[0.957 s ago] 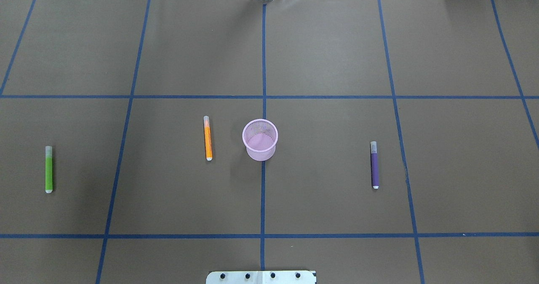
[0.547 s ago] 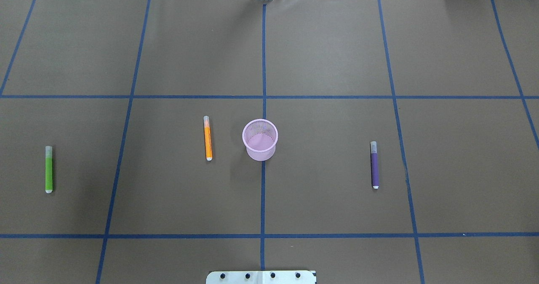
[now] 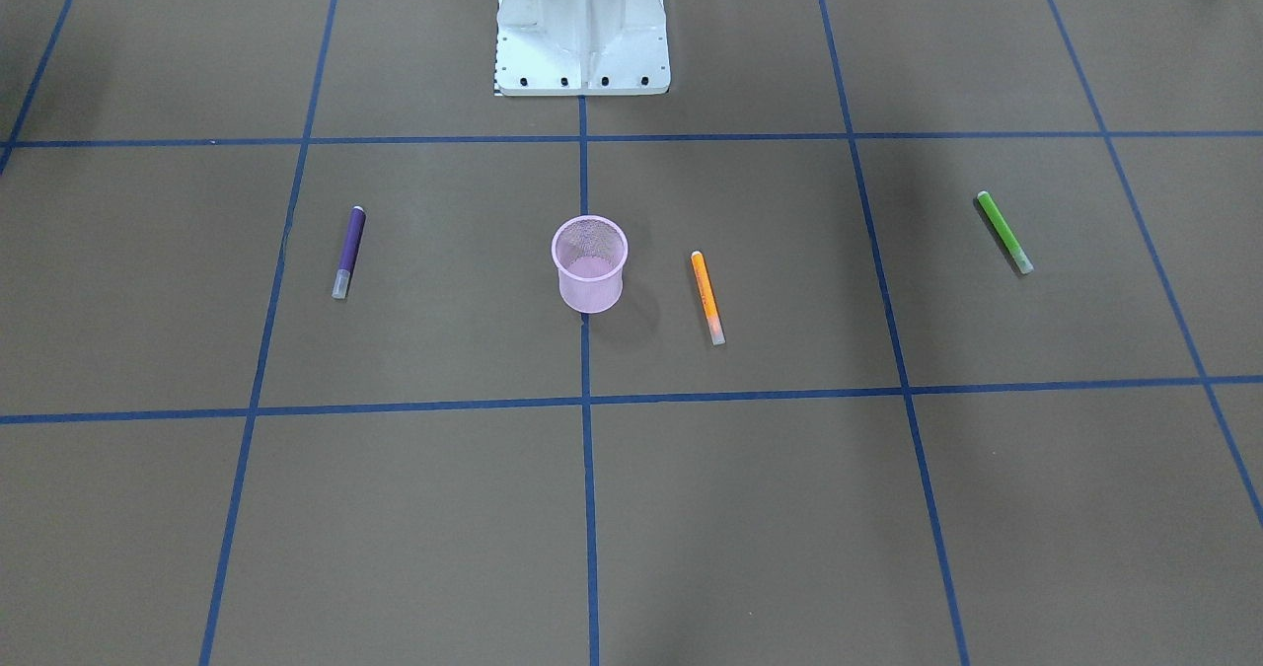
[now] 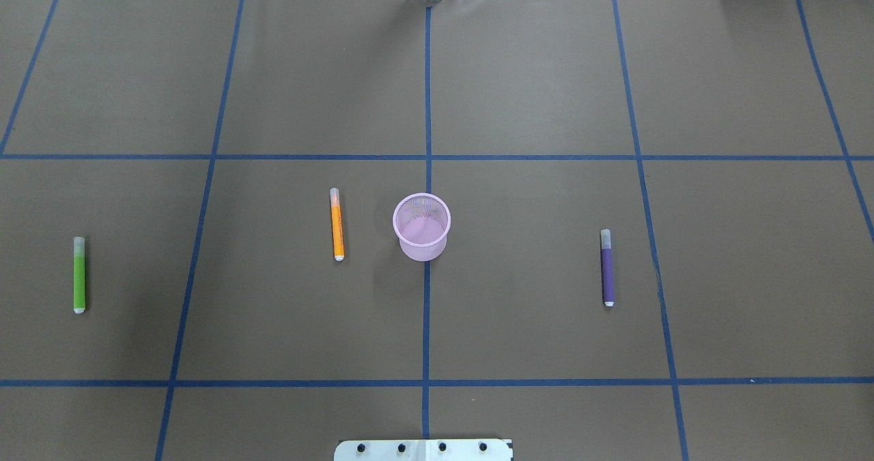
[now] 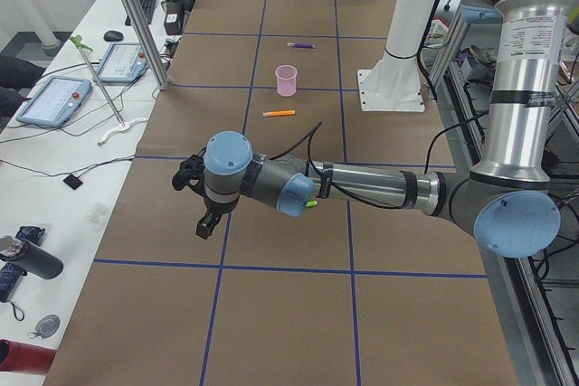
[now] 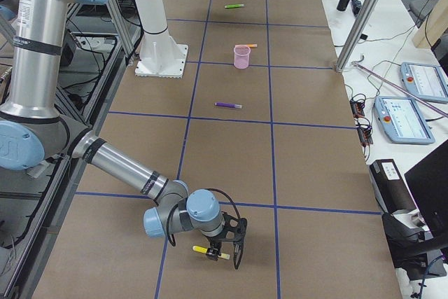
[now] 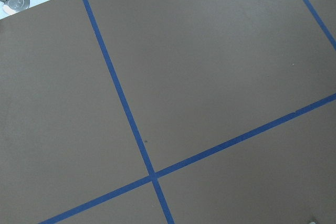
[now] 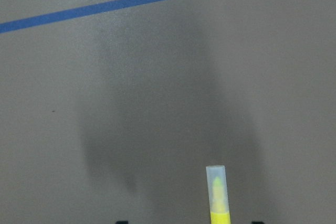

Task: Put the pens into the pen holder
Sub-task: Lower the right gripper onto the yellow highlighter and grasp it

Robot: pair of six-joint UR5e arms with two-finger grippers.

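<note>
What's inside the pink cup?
No pens: cup is empty, its bare floor visible from overhead. The orange pen, green pen and purple pen lie outside it. Nothing covers the opening.

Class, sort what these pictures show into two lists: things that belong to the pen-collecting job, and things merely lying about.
Belonging to the job: slim purple marker pen, orange marker pen, green marker pen, yellow marker pen, small pink wire-mesh pen holder.

Merely lying about: white metal robot base, grey touch-screen controller on the side bench, dark drinks bottle.
</note>
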